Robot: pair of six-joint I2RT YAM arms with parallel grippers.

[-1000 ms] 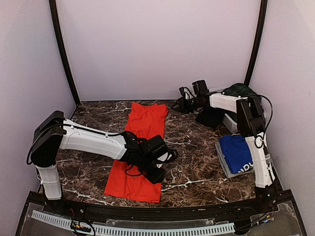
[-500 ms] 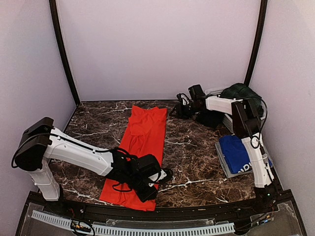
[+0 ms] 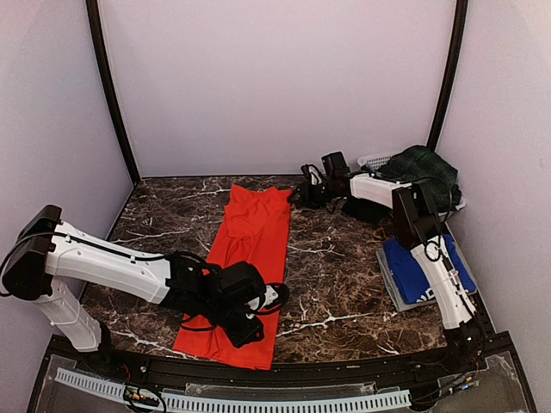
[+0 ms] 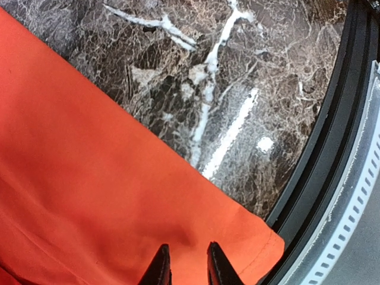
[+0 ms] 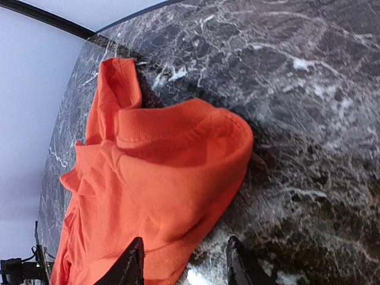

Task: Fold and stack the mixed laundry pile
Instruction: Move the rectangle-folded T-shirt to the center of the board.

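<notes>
Soft, even light is coming from overhead, washing the pale walls (image 3: 275, 77) faintly pink. On the polished marble table (image 4: 178, 77), a white streak of glare is gleaming in the left wrist view. The red-orange T-shirt (image 5: 160, 178) is throwing a dark shadow beside its collar. The black posts (image 3: 110, 95) are bowing slightly in the top view.

The top camera sat high behind the left arm (image 3: 112, 262) and right arm (image 3: 439, 275). It faced the back wall and looked down from far, so it took in the whole table (image 3: 344, 258) and the shirt (image 3: 250, 249). The left wrist camera looked almost straight down, very near, at the shirt's near corner and the front rail (image 4: 312, 178). The right wrist camera looked slanting across the table, near the shirt's far end. All three views shared the shirt and the table.
</notes>
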